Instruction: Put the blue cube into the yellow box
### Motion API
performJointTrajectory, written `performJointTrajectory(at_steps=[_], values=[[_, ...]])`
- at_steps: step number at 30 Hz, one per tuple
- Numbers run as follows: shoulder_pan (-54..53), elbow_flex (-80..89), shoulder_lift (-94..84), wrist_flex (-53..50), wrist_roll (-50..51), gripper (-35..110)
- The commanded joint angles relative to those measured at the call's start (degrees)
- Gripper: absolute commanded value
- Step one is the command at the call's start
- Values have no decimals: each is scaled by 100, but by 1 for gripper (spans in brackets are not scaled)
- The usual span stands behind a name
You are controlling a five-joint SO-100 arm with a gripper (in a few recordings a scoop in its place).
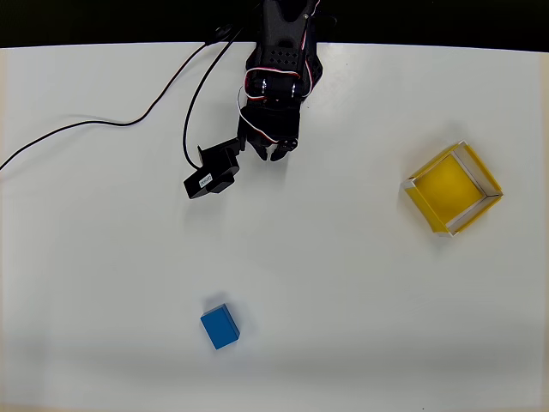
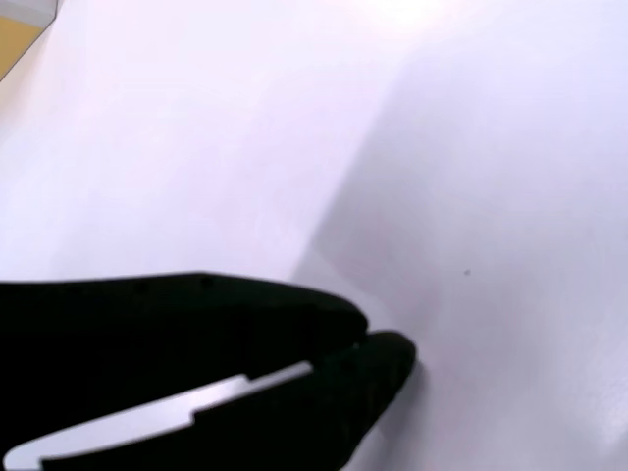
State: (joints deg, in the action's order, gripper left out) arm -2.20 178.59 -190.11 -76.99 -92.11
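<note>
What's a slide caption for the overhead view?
Gripper shut near the table's far edge, blue cube and empty yellow box untouched.

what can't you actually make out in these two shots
- Yellow box: wrist view, cut off by the top-left edge; a corner shows.
- Gripper: wrist view, dark and blurred; tips appear to meet.
</note>
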Motion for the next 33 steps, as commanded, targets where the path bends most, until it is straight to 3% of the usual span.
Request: performJointTrajectory(at_steps=[1,16,18,25,33], values=[[-18,158,-149,-53,316,1],[-141,158,-97,114,-70,2],[-396,123,360,826,-483,5],[-1266,-272,2707,4755,-1450,20],[-1477,-2637,4957,5317,-1257,20]])
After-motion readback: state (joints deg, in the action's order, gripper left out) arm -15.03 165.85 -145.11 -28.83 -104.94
